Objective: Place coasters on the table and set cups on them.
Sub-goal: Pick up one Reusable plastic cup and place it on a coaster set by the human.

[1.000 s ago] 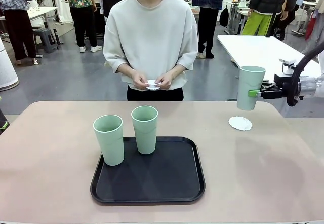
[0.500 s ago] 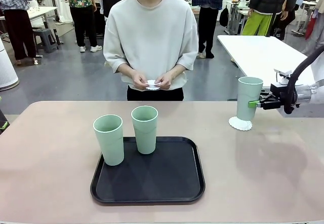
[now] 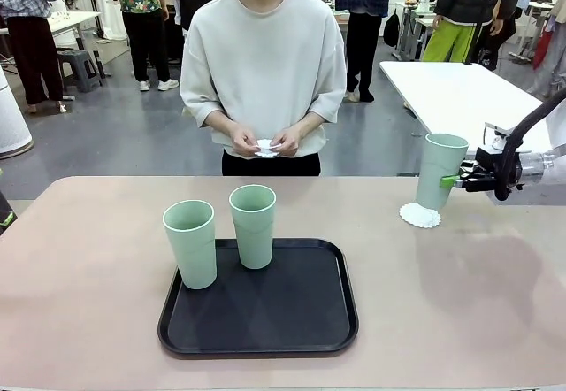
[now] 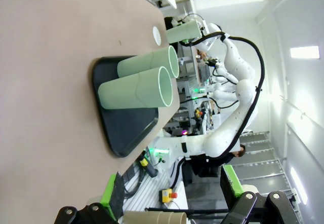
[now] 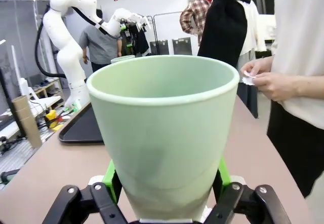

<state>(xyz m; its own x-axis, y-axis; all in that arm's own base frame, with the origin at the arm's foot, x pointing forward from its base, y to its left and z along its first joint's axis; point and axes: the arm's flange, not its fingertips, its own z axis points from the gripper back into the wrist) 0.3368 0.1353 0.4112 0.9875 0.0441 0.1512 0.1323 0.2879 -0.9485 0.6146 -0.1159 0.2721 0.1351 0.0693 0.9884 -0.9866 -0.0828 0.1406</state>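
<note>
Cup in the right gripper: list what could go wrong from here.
1. The cup leans in the right gripper, with its base over the coaster. Released like this, it might wobble or tip.
2. Its base looks off-centre on the coaster, so it could end up overhanging the scalloped edge.

Light: bright, even, from overhead | Shadows: soft, one faint patch on the tabletop (image 3: 88, 267) toward its right edge | Glare: light panels (image 4: 305, 52) blown white in left wrist view; dull sheen on tray (image 3: 292, 320) | Focus: front view sharp | Distortion: wide-angle, cup (image 5: 162, 127) looms swollen in right wrist view
</note>
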